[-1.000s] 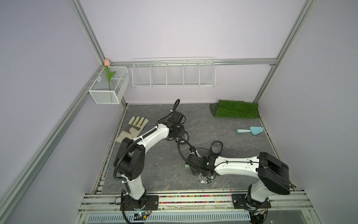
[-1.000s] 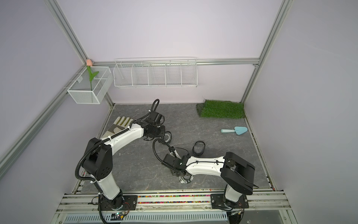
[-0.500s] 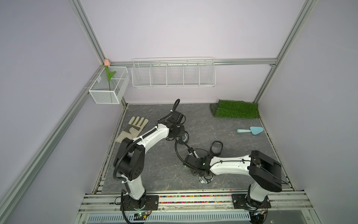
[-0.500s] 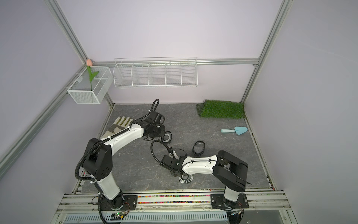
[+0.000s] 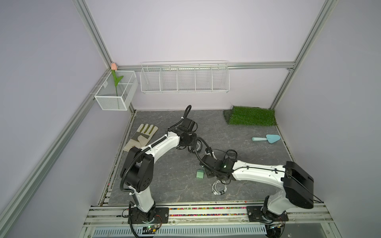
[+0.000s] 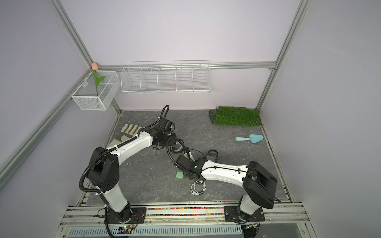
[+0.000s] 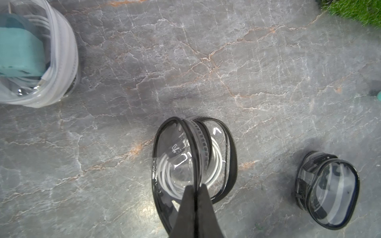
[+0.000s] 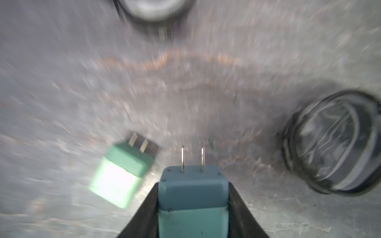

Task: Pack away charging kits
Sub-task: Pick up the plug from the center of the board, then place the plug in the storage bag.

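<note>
My right gripper [image 8: 192, 184] is shut on a teal charger block [image 8: 192, 216] whose two prongs point away from the wrist. A second, mint-green charger block [image 8: 119, 175] lies loose on the floor just beside it, seen in both top views [image 5: 199, 174] [image 6: 179, 174]. A coiled white cable [image 5: 219, 187] lies on the floor near the right wrist. My left gripper [image 7: 195, 186] is shut on the rim of a black-rimmed clear case [image 7: 218, 144] that stands open, with a white cable [image 7: 216, 164] coiled inside.
A white-rimmed case [image 7: 59, 51] holds a teal block and cable. Another black-rimmed case [image 7: 327, 187] lies nearby. A work glove [image 5: 142, 136], a light-blue trowel [image 5: 268, 138] and a grass mat [image 5: 251, 116] lie around the floor. Wire baskets [image 5: 184, 79] hang on the back wall.
The right jaws have narrowed onto the teal charger block and the right arm has shifted a little, uncovering the loose green block. The left arm has not moved.
</note>
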You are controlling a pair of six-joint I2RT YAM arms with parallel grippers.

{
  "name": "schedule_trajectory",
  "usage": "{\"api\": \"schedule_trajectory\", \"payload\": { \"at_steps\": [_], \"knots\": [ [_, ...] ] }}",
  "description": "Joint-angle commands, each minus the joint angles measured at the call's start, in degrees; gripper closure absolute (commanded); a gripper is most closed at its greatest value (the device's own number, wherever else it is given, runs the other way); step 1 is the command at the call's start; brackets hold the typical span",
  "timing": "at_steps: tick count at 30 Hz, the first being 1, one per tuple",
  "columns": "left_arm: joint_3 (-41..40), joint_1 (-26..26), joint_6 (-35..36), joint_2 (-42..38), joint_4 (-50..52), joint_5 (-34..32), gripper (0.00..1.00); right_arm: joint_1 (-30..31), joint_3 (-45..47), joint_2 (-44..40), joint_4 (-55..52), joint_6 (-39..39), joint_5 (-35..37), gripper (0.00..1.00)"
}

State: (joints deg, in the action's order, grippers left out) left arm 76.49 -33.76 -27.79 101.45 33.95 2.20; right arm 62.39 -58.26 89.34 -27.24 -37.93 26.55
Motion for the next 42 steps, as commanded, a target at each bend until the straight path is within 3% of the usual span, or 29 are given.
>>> {"api": "schedule_trajectory", "payload": {
  "at_steps": [1, 9, 14, 26, 36, 42],
  "knots": [
    [-1.05, -0.08, 0.11, -2.45, -0.41, 0.88, 1.00, -1.73, -5.34, -0.06, 4.39, -0.68, -0.72, 0.72],
    [-3.54, -0.08, -0.34, -4.38, -1.96, 2.75, 1.00, -4.07, -19.34, 11.37, 3.25, 1.36, -0.51, 0.76],
    [-4.89, -0.08, -0.76, -4.76, -4.25, 6.87, 1.00, -4.46, -22.75, 16.17, 3.40, 0.85, 0.03, 0.76],
    [-9.24, -0.06, -2.65, -7.28, -7.47, 8.63, 1.00, -8.62, -15.51, 16.28, 14.50, 2.34, -0.55, 0.80],
    [-9.43, 0.01, -3.20, -7.32, -6.53, 5.95, 1.00, -10.85, -4.10, 7.82, 25.08, 2.83, -0.32, 0.78],
    [-9.51, 0.01, -2.87, -6.92, -7.21, 7.77, 1.00, -10.83, -7.50, 9.78, 24.39, 3.49, -2.67, 0.79]
  ]
}}
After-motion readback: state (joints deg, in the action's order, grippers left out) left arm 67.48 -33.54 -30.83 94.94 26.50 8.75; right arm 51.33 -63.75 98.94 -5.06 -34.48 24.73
